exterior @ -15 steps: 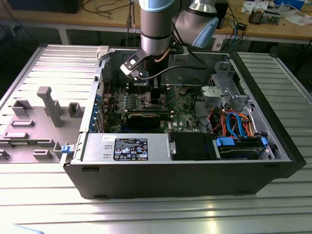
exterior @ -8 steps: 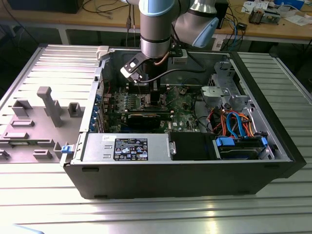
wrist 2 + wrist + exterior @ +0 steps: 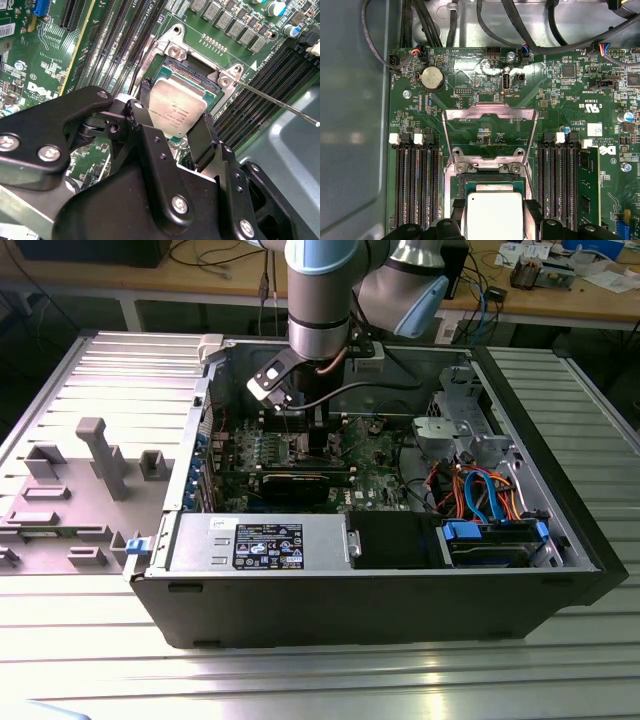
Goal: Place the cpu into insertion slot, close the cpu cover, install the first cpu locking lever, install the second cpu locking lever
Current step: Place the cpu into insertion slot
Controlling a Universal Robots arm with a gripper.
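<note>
The cpu (image 3: 177, 110), a square chip with a silver top and green rim, sits between my two black fingers (image 3: 202, 132), and my gripper (image 3: 175, 114) is shut on its edges. It hangs just over the insertion slot (image 3: 187, 67), a dark-framed socket on the green board. In the first wrist view the cpu (image 3: 492, 215) overlaps the near part of the insertion slot (image 3: 490, 186). The cpu cover (image 3: 490, 112), a silver frame with a square cut-out, stands flipped open beyond the socket. A thin wire locking lever (image 3: 280, 102) sticks out sideways, unlatched. In the exterior view my gripper (image 3: 300, 420) reaches down into the open computer case.
Long black memory slots (image 3: 415, 185) flank the socket on both sides. The computer case (image 3: 380, 590) holds a power supply with a black label plate (image 3: 268, 545) and a blue drive cage (image 3: 495, 540). A grey fixture plate (image 3: 100, 455) lies at the exterior view's left.
</note>
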